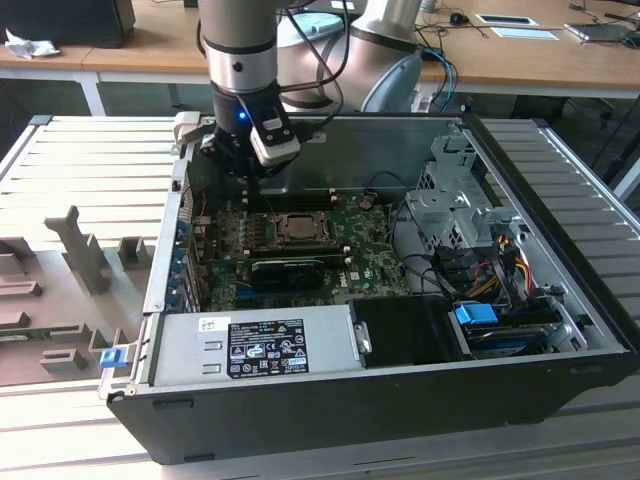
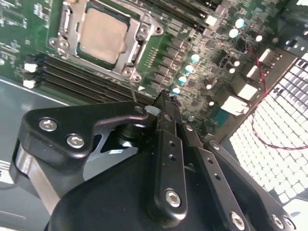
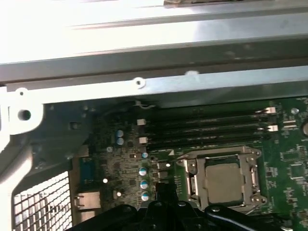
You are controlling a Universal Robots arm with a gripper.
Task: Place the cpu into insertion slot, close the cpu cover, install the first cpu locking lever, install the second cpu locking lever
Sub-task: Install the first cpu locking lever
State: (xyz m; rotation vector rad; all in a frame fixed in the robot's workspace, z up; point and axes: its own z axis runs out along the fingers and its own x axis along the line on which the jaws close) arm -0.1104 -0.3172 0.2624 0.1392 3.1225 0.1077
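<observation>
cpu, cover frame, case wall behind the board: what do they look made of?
The small square pale silvery-grey cpu looks like matte brushed metal: dull, even sheen. The thin silvery cpu cover frame around it looks like stamped bright steel: glinting edges, screw heads. The grey case wall looks like bare sheet metal, probably galvanised: flat grey glare, punched holes.

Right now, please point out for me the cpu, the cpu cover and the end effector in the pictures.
cpu [image 2: 102, 36]: second wrist view, on the middle of its pale metal top.
cpu cover [image 3: 195, 166]: first wrist view, on the silvery frame strip beside the chip.
end effector [image 2: 165, 99]: second wrist view, at the black fingertips.
</observation>
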